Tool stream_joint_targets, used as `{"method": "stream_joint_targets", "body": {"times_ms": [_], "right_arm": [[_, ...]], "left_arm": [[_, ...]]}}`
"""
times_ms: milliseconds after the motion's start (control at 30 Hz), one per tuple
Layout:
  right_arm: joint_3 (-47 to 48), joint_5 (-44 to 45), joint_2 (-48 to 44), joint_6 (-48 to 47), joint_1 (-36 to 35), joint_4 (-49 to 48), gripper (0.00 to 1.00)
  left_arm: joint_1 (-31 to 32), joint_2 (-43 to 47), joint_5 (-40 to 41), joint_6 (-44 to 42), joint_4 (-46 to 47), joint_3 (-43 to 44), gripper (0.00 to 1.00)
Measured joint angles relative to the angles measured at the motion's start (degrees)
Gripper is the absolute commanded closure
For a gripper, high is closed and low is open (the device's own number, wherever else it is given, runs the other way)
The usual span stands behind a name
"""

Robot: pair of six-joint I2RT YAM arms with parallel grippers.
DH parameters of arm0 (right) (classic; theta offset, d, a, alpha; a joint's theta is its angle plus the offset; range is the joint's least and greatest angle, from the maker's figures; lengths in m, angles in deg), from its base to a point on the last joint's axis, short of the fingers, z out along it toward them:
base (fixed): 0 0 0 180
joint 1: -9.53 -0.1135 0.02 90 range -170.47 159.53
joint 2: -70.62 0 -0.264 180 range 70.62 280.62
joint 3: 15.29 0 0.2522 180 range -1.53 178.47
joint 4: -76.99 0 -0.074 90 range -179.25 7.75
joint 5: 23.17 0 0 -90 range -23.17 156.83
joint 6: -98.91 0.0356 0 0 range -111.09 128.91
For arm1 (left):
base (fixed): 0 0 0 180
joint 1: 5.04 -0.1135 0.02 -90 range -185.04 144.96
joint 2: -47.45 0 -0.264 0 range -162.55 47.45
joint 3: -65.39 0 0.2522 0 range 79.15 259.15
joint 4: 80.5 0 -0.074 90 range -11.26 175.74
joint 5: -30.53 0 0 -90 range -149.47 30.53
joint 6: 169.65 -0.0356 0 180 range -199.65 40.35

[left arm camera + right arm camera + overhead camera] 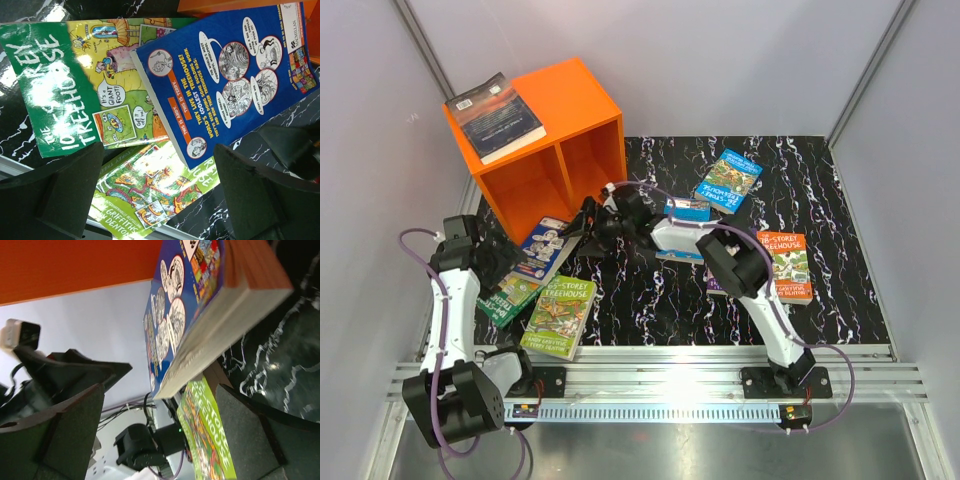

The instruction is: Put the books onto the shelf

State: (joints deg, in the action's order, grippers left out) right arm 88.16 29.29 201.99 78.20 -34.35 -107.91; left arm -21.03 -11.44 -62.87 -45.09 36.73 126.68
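Note:
The orange shelf (582, 100) stands at the far left with a dark book (497, 117) lying on its top. In front of it, a blue book (546, 243) overlaps a green one (510, 296) and a light-green one (560, 315). My left gripper (506, 262) hovers open over this pile; beneath it lie the blue book (235, 80), green book (75, 85) and light-green book (150, 185). From the right, my right gripper (586, 228) is open at the page edge of the blue book (200, 325). Further books lie at the right: a blue-green one (728, 181) and an orange one (786, 265).
A purple book (714, 287) shows partly under the right arm. The shelf's wall (75, 265) fills the top of the right wrist view, where the left arm's wrist (150, 445) also appears. Grey walls close in the marbled black table (650, 300); a metal rail (660, 380) runs along its near edge.

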Motion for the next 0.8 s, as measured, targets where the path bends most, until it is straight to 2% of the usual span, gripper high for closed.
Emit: {"method": "stream_joint_targets", "body": {"times_ms": [133,467,533,567,633,700,733,800], "right_arm": [[4.3,2.8,3.4,0.0,-2.7,1.0,0.00],[5.9,10.1,5.8,0.0,-5.4,2.2,0.00],[7.0,11.5,7.1,0.1,-5.8,2.3,0.03],[7.6,12.3,7.9,0.1,-6.1,2.4,0.07],[8.7,13.4,9.3,0.6,-6.6,2.2,0.34],[9.5,14.8,10.0,0.9,-7.1,2.1,0.52],[9.6,15.2,10.1,1.6,-7.3,1.6,0.68],[9.9,15.7,10.1,2.7,-7.5,0.0,0.79]], "left_arm": [[0.0,-0.2,-1.1,-0.1,0.0,0.1,0.01],[0.0,1.2,-2.7,-0.3,-0.6,-0.3,0.02],[0.0,1.6,-3.0,-0.3,-0.7,-0.7,0.02],[0.0,1.6,-3.2,-0.3,-0.9,-0.9,0.02],[0.0,1.6,-3.7,-0.3,-1.0,-1.2,0.02],[0.0,1.6,-4.2,-0.4,-1.1,-1.3,0.02],[0.1,1.6,-4.4,-0.5,-1.1,-1.3,0.02],[0.1,1.6,-4.7,-0.7,-1.0,-1.3,0.02]]}}
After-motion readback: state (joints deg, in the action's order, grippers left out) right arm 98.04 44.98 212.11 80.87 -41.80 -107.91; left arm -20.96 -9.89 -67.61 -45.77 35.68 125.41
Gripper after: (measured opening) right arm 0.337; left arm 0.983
